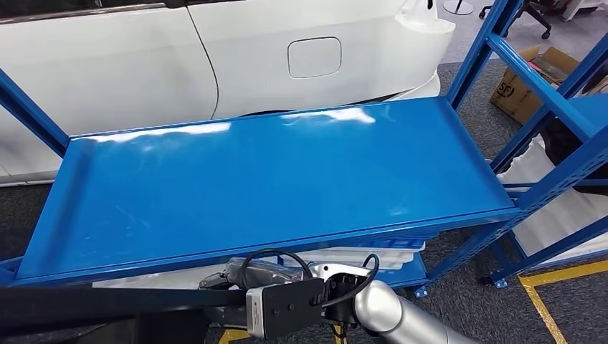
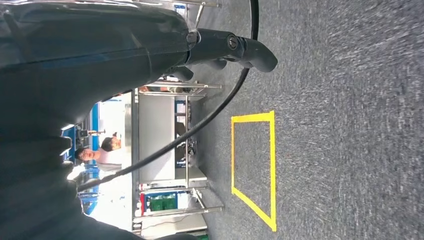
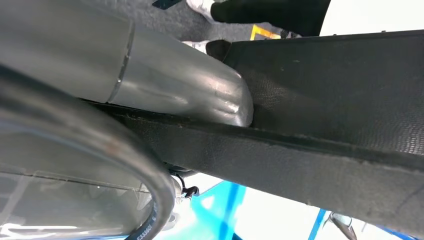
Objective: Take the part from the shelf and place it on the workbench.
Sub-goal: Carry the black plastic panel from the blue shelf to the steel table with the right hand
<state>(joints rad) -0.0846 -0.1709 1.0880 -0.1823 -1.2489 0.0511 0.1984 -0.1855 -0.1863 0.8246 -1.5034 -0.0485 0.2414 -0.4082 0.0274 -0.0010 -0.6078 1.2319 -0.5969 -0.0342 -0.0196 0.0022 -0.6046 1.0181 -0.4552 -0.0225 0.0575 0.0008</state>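
Colours on view
Shelf (image 1: 272, 179): glossy blue. Car (image 1: 215, 50): white. Carpet (image 2: 340, 125): speckled grey, with yellow tape (image 2: 271, 165) outline. Box (image 1: 520, 89): brown. Part (image 3: 320, 130): black, fine woven texture. Arm (image 1: 391, 308): silver.
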